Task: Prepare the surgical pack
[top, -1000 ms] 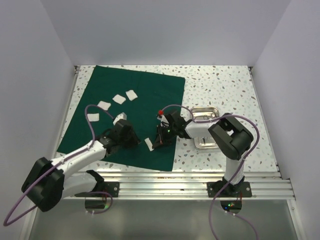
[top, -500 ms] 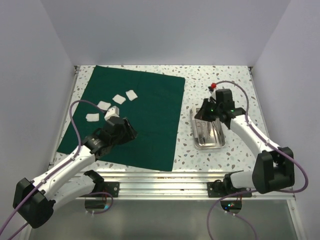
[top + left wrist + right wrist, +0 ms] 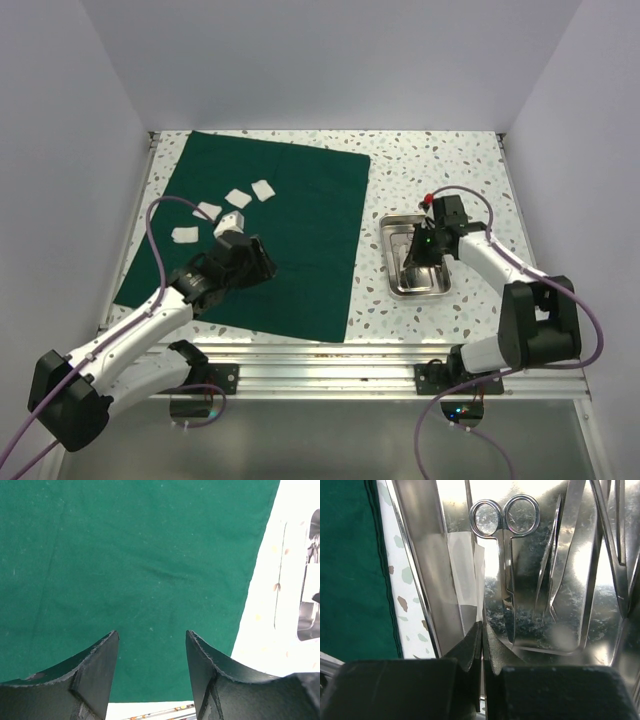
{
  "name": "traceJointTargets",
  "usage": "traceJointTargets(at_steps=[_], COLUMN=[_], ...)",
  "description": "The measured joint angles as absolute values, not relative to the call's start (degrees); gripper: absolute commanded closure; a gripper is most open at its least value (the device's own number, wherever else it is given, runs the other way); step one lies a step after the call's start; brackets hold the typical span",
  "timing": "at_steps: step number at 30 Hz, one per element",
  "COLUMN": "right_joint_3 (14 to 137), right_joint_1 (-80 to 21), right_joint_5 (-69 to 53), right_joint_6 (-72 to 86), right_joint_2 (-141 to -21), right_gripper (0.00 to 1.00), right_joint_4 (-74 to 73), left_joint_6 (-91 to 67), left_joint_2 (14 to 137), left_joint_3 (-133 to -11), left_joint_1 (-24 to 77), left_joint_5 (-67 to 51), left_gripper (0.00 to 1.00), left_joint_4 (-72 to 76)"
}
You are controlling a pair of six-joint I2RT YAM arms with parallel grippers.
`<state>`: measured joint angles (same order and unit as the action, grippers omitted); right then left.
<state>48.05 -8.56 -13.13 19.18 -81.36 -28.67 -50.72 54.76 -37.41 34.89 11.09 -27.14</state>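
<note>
A gauze square, carried off the green drape, is being pinched in the closed right tool and lowered into the steel tray beside the scissors. The left tool, just widened, is being held open and empty over the drape; tray loading is being advanced.

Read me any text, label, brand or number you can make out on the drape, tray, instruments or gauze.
No readable text in any view.
Green drape: plain, no print.
Steel tray: no stamp shows.
Scissors: no engraving shows; glare hides part of the metal.
Gauze square over the tray: blank.
</note>
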Motion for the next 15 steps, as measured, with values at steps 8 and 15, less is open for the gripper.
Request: traceJointTargets(at_steps=[8, 15], right_joint_3=[48.1, 49.7], right_joint_1=[-8.6, -8.8], right_joint_5=[-17.1, -12.9], right_joint_6=[18.3, 17.7], right_joint_2=[-85.3, -82.3], right_gripper=[0.57, 0.37], right_joint_4=[-28.4, -32.5], left_joint_6=[-50.0, -48.4], left_joint_2=[55.4, 59.2], left_joint_3=[-37.4, -38.8], left_joint_1=[34.9, 30.0], left_joint_5=[10.6, 7.2], left_gripper=[0.35, 0.31], left_joint_4=[-27.0, -27.0])
